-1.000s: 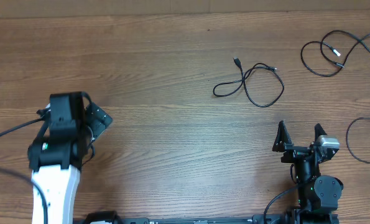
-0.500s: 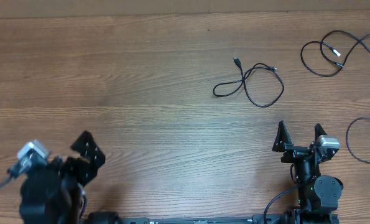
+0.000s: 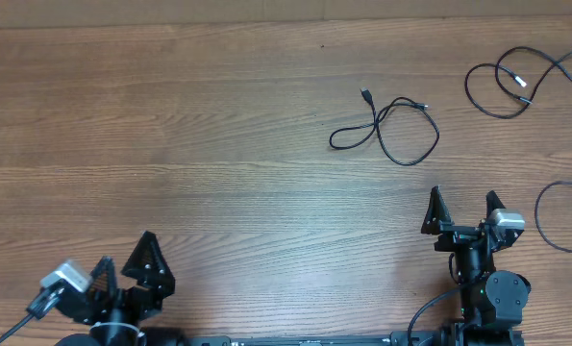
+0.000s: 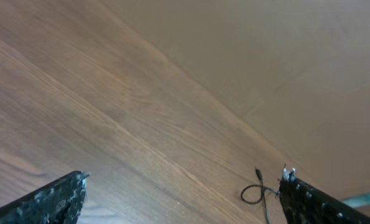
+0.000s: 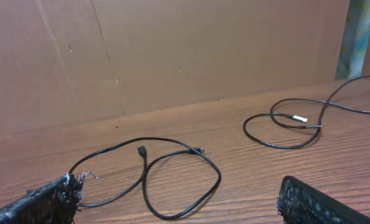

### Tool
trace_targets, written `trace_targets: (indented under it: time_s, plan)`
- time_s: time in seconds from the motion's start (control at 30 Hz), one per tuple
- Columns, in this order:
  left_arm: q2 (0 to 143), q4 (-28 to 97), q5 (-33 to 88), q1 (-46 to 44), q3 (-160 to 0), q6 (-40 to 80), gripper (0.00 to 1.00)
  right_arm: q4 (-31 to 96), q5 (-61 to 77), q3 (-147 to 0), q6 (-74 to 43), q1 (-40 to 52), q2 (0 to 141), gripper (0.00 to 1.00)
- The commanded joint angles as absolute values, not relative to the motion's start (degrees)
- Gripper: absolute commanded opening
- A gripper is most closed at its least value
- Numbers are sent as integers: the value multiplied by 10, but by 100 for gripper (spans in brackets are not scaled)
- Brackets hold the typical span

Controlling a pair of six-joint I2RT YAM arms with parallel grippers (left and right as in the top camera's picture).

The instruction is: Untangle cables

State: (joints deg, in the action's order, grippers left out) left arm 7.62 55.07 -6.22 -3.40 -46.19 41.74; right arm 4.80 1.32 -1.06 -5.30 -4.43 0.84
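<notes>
- The left gripper (image 3: pixel 127 274) sits at the near edge of the table (image 3: pixel 218 144), on the left. Its jaws are spread wide and nothing is between them.
- In the left wrist view, the left gripper (image 4: pixel 185 176) shows bare wood and a far-off looped cable between its two fingertips.
- The right gripper (image 3: pixel 463 210) sits at the near edge on the right. It too is spread wide and has hold of nothing.
- In the right wrist view, the right gripper (image 5: pixel 178 185) faces a cable (image 5: pixel 145 171) that lies just beyond its fingertips without touching them.
- From overhead, that cable (image 3: pixel 378 119) lies right of the table's centre, crossing itself once into two loose loops with both plug ends free. It is well apart from the left gripper and nearer the right one.
- It shows small and far off in the left wrist view (image 4: pixel 260 180).
- A second cable (image 3: pixel 467 85) lies by the far right corner in a loose loop with a pale plug, and also shows in the right wrist view (image 5: pixel 284 146).
- A third cable (image 3: pixel 538 216) curves in at the right edge, just beside the right gripper and partly out of frame.
- The three cables lie apart, none touching another.
- A brown wall (image 5: pixel 172 50) stands behind the table.
</notes>
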Motion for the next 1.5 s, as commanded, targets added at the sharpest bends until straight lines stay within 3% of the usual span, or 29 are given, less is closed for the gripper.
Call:
trace_targets:
  time_s: [0.0, 0.6, 0.77, 1.1, 1.47]
  plan:
    - [40, 516, -48, -37, -398, 409, 99, 46, 16, -4, -48, -46, 2, 100]
    - [2, 154, -16, -38, -63, 384, 99, 46, 16, -4, -48, -46, 2, 100]
    - [2, 34, -8, -39, -4, 285, 99, 46, 16, -4, -48, -46, 2, 100]
    - [2, 46, -13, -42, -3, 76, 99, 46, 16, -4, -48, -46, 2, 100]
    - [2, 44, -19, -42, -3, 62, 99, 46, 16, -4, -48, -46, 2, 100]
